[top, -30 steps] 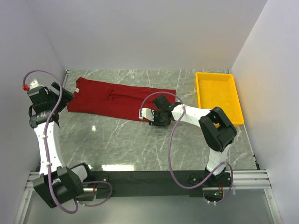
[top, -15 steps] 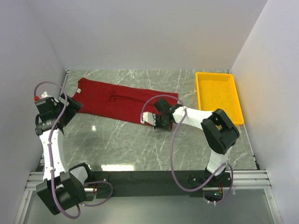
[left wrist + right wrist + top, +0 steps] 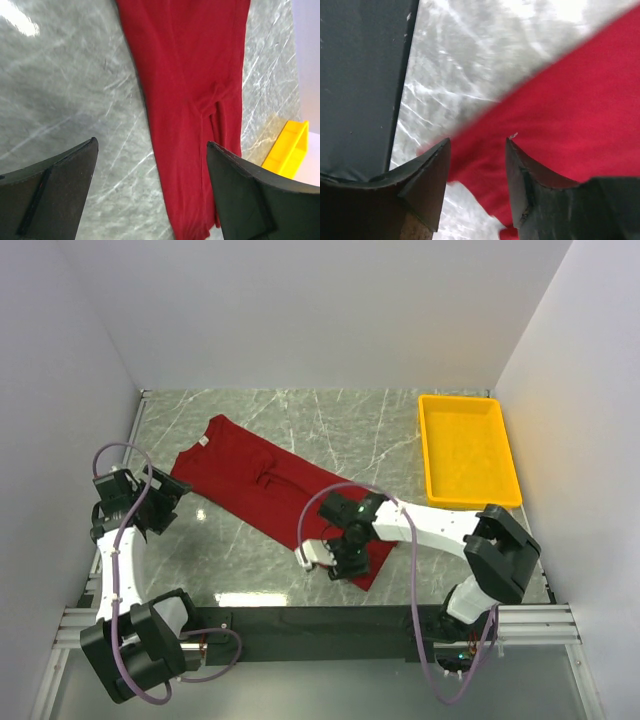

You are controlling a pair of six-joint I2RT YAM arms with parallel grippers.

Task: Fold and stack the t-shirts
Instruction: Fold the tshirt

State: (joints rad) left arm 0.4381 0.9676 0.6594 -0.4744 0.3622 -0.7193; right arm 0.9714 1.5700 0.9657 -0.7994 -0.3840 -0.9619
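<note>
A grey marble-patterned table (image 3: 250, 555) with white veins fills the floor of a white-walled enclosure, seen from above. A plain dark red short-sleeved cloth t-shirt (image 3: 255, 480) lies flat on it as a long slanted strip. Its collar end sits near the far left part of the surface and its other end reaches close to the near edge, a little right of the middle. A shallow rectangular yellow plastic tray (image 3: 431, 455) rests in the far right corner, well apart from the shirt.

The white and black right arm bends low across the near right part of the surface. Its right gripper (image 3: 478, 142) hovers over the shirt's near end, its two dark fingers a narrow gap apart, with blurred red cloth and marble showing beneath them; nothing is seen pinched between them.

The left arm stands along the left edge. Its left gripper (image 3: 151, 144) is spread wide and holds nothing, looking down on bare marble and the shirt's long body.

A small white neck tag (image 3: 203, 443) shows at the collar
</note>
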